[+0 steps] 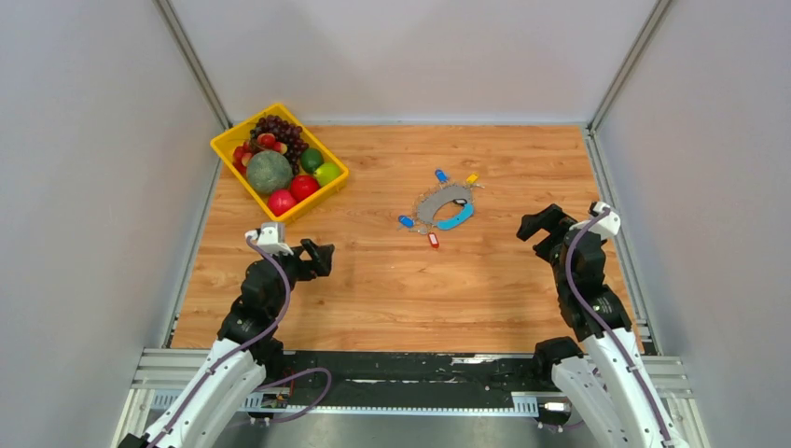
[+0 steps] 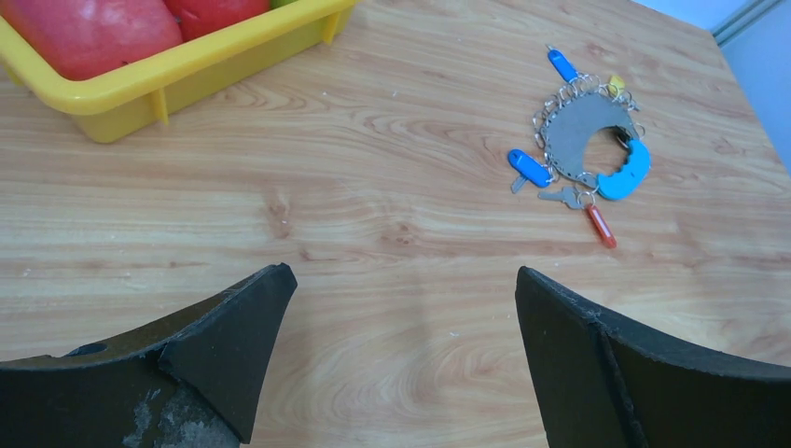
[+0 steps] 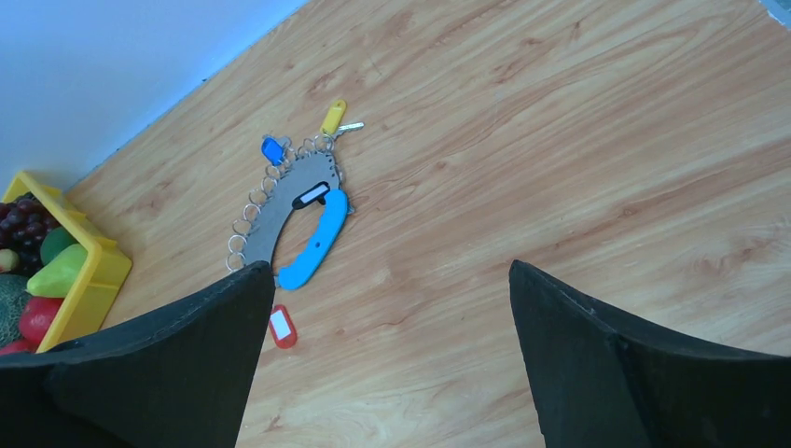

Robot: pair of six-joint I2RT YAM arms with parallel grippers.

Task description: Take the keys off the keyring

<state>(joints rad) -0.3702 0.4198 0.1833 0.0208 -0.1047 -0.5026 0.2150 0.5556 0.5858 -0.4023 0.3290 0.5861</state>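
The keyring (image 1: 445,207), a grey arc closed by a bright blue band, lies flat on the wooden table right of centre. Small keys hang on its rim: a blue tag (image 1: 440,175) and a yellow tag (image 1: 472,177) at the far side, a blue tag (image 1: 406,221) and a red tag (image 1: 433,240) at the near side. The keyring also shows in the left wrist view (image 2: 583,140) and in the right wrist view (image 3: 280,201), where a black tag (image 3: 311,195) lies inside the loop. My left gripper (image 1: 320,258) is open and empty, well left of the keyring. My right gripper (image 1: 541,224) is open and empty, to its right.
A yellow tray (image 1: 231,140) of toy fruit stands at the far left of the table, and its edge shows in the left wrist view (image 2: 187,75). Grey walls close in the table on the left, right and far sides.
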